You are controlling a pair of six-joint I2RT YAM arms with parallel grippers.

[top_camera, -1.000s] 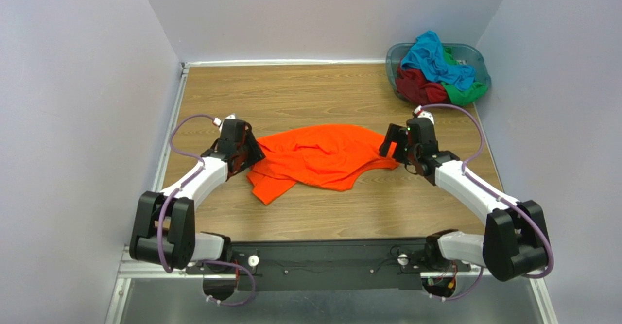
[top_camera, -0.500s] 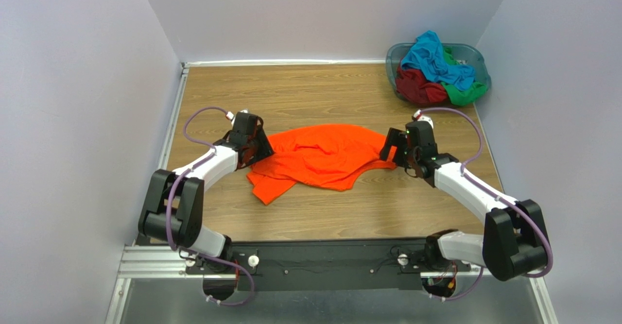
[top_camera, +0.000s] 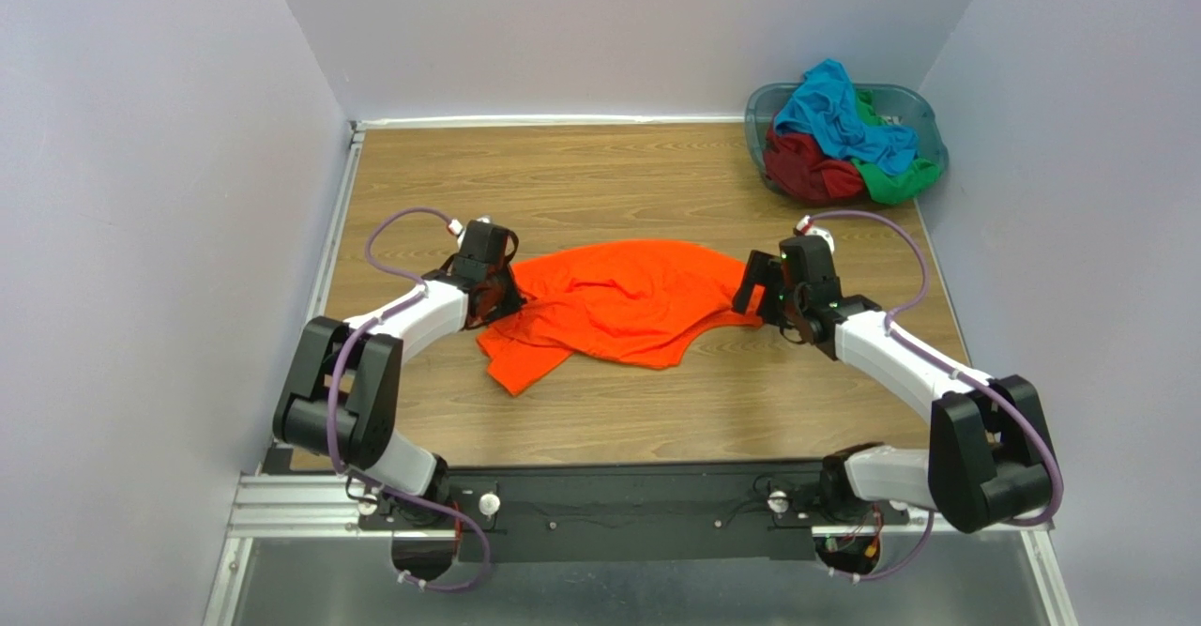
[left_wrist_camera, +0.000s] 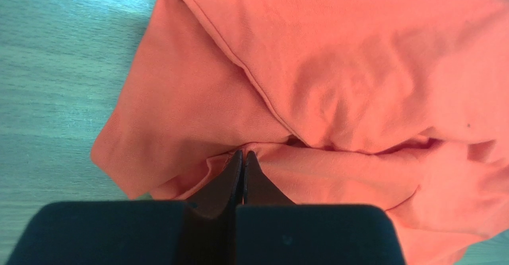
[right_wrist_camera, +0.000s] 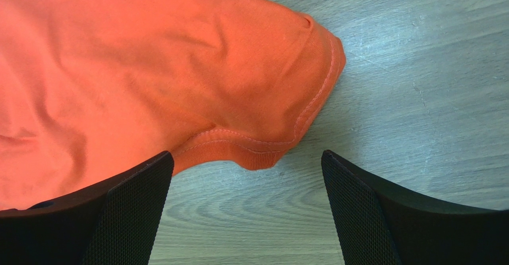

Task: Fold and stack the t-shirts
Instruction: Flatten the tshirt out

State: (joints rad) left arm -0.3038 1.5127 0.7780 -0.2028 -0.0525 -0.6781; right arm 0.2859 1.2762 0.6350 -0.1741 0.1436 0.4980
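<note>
The orange t-shirt (top_camera: pixel 620 302) lies crumpled on the wooden table, filling much of the left wrist view (left_wrist_camera: pixel 334 68). My left gripper (top_camera: pixel 505 293) sits at its left edge, the jaws pressed together on a puckered fold of the cloth (left_wrist_camera: pixel 244 153). At the shirt's right end my right gripper (top_camera: pixel 754 293) stands wide open just above the table. The ribbed hem corner (right_wrist_camera: pixel 263 158) lies between its fingers without touching them. Turquoise (top_camera: pixel 832 105), dark red (top_camera: pixel 804 169) and green (top_camera: pixel 902 176) t-shirts are piled in the basket.
The grey-blue plastic basket (top_camera: pixel 902 95) stands at the back right corner. Pale walls close in the table on the left, back and right. Bare wood (top_camera: pixel 592 183) stretches behind the orange shirt and in front of it.
My left arm has reached in toward the shirt's left edge and its jaws have closed on the cloth. The right gripper has edged slightly forward, still open.
</note>
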